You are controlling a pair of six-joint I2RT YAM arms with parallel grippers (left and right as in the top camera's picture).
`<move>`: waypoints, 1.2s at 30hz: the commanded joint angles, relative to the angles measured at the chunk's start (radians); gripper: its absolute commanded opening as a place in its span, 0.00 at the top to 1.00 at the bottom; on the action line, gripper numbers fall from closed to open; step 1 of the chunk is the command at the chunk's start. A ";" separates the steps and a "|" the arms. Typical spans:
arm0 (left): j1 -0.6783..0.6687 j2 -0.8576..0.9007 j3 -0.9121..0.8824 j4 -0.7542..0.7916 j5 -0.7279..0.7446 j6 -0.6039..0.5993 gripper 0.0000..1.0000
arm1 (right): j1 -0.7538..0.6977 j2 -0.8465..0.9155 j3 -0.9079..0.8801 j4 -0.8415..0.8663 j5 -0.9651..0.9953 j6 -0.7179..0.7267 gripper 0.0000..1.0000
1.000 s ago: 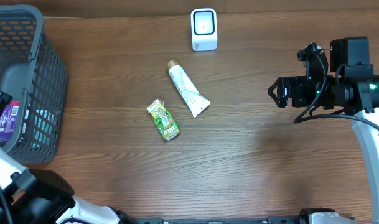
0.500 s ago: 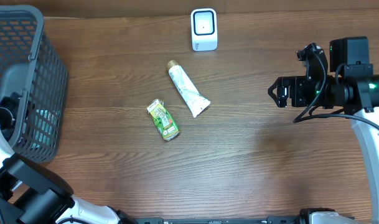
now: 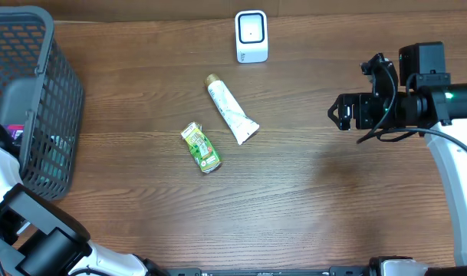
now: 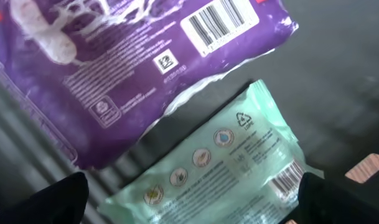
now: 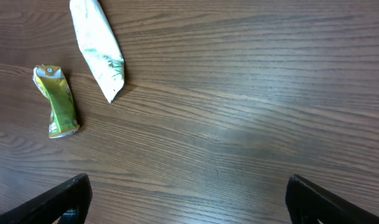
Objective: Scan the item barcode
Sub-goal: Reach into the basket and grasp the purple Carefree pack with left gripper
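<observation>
The left gripper [image 4: 195, 200] is seen spread wide and empty inside the basket [image 3: 41, 115], above a purple packet [image 4: 114, 74] and a mint-green packet [image 4: 220, 162] lying barcode-up. The right gripper [image 5: 192, 202] is likewise spread and empty over bare desk [image 3: 294, 207]. A white tube [image 3: 231, 109] and a green pouch [image 3: 201, 147] lie mid-desk, near the scanner [image 3: 251, 36] — judged not yet scanned. Next, one must be grasped and its barcode presented to the scanner's face.
</observation>
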 commanded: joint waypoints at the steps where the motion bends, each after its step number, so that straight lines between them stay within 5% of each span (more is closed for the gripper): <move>1: -0.018 0.018 -0.036 0.014 0.026 0.084 0.02 | 0.004 0.007 0.014 0.006 -0.006 0.002 0.00; 18: -0.029 0.163 -0.036 -0.001 0.029 0.095 0.17 | 0.004 0.008 0.014 0.017 -0.018 0.003 0.00; 20: -0.029 0.163 -0.040 -0.001 0.029 0.091 0.26 | 0.004 0.008 0.014 0.023 -0.026 0.003 0.00; 23: -0.029 0.164 -0.045 -0.002 0.029 0.092 0.53 | 0.004 0.008 0.014 0.025 -0.025 0.003 0.00; 25: -0.029 0.164 -0.045 -0.005 0.029 0.092 0.93 | 0.004 0.008 0.014 0.025 -0.025 0.003 0.00; 32: -0.027 0.154 0.010 -0.064 0.029 0.066 0.96 | 0.004 0.008 0.014 0.024 -0.025 0.003 0.00; 36: -0.027 0.152 0.209 -0.237 0.029 -0.003 0.96 | 0.004 0.008 0.014 0.026 -0.025 0.002 0.00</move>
